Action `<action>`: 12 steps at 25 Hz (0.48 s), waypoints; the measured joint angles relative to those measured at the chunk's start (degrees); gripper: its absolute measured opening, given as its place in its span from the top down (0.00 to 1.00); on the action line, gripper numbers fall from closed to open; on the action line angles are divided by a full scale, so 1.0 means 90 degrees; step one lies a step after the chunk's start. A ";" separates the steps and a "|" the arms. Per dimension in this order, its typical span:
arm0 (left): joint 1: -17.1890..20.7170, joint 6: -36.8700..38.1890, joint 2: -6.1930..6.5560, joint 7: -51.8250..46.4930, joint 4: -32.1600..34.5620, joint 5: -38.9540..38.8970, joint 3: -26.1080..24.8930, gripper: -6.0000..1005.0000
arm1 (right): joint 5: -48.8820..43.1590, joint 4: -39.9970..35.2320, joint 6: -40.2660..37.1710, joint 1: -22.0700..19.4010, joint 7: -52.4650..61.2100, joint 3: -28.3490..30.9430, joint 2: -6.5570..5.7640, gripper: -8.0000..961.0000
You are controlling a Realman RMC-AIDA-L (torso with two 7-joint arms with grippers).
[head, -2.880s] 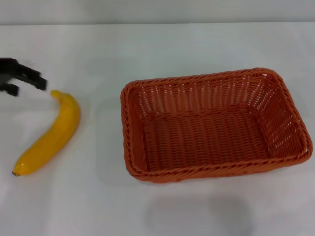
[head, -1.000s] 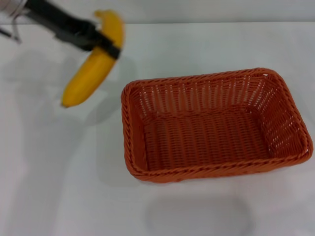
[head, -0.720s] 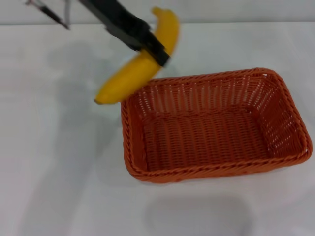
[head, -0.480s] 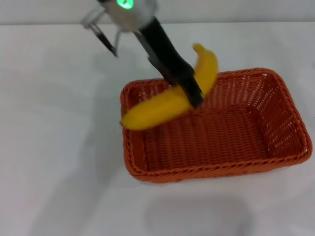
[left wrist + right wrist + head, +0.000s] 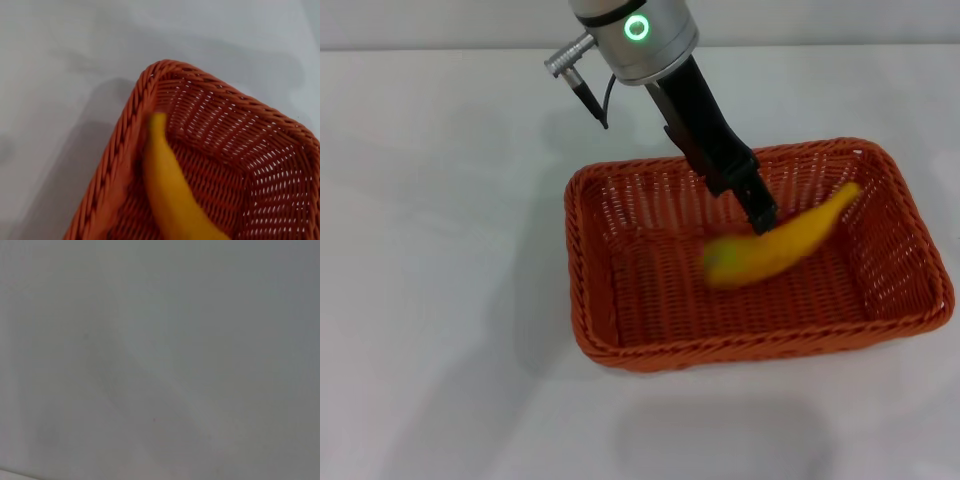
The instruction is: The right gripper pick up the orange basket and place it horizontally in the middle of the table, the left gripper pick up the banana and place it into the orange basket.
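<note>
Banana (image 5: 775,248) was lying on the table (image 5: 440,300) left of the basket (image 5: 582,290) with the left gripper (image 5: 760,212) beside it; then it was lifted and carried rightward over the rim. Now banana is inside the basket, blurred, low over its floor, one end toward the right wall. Left gripper now reaches over the basket's far rim, tips at the banana's top; grip unclear.

White tabletop (image 5: 440,300) (pale wall (image 5: 820,20) behind)
</note>
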 joint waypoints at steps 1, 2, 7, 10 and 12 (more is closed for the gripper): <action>0.0029 -0.0017 0.0003 0.0093 -0.0039 -0.0083 0.0000 0.30 | 0.0011 -0.0009 -0.0004 -0.0030 -0.0015 0.0005 -0.0005 0.20; 0.0054 -0.0028 0.0009 0.0198 -0.0092 -0.0206 0.0000 0.27 | 0.0033 -0.0030 -0.0008 -0.0063 -0.0028 0.0006 -0.0008 0.20; 0.0509 -0.0046 0.0018 0.1111 -0.0997 -0.1474 0.0000 0.17 | 0.0231 -0.0109 -0.0009 -0.0147 -0.0411 0.0001 0.0070 0.20; 0.1223 -0.0045 0.0019 0.2084 -0.1704 -0.3013 -0.0001 0.12 | 0.0376 -0.0119 0.0020 -0.0159 -0.0753 0.0019 0.0175 0.20; 0.1434 -0.0039 0.0019 0.2381 -0.1782 -0.3440 0.0001 0.12 | 0.0546 -0.0077 0.0067 -0.0208 -0.1131 0.0034 0.0259 0.20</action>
